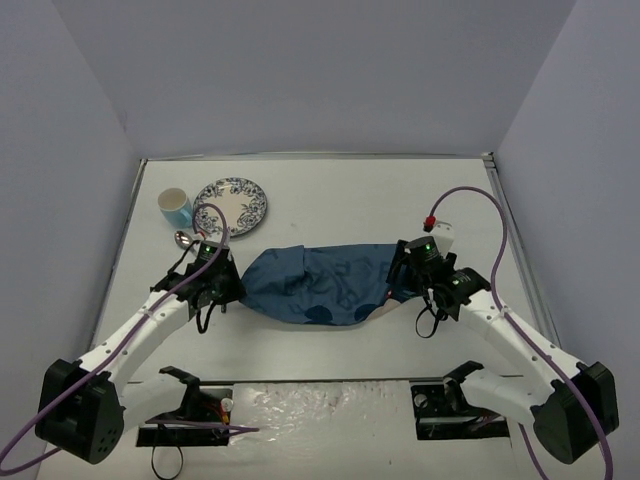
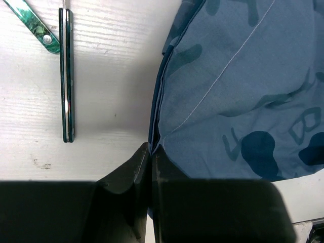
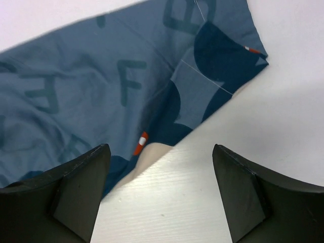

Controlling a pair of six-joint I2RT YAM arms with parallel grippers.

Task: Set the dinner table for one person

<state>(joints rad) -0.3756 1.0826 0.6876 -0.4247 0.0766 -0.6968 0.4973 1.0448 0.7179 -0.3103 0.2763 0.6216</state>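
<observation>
The dinner table (image 1: 340, 200) is a wide white top. A blue printed cloth placemat (image 1: 320, 285) lies rumpled across its middle. My left gripper (image 1: 232, 290) is at the cloth's left end, and in the left wrist view it (image 2: 151, 148) is shut on the cloth's folded edge (image 2: 238, 86). At the cloth's right end my right gripper (image 1: 400, 275) stands open. In the right wrist view its jaws (image 3: 161, 148) are wide apart over bare table (image 3: 202, 192), with the cloth's corner (image 3: 116, 86) just ahead of them and nothing between them.
A blue-patterned plate (image 1: 230, 206) and a white and blue cup (image 1: 175, 208) stand at the back left, with a spoon (image 1: 184, 239) just in front. Two green-handled pieces of cutlery (image 2: 67, 76) (image 2: 34, 28) lie left of the cloth. A crinkled strip (image 1: 320, 405) runs between the arm bases.
</observation>
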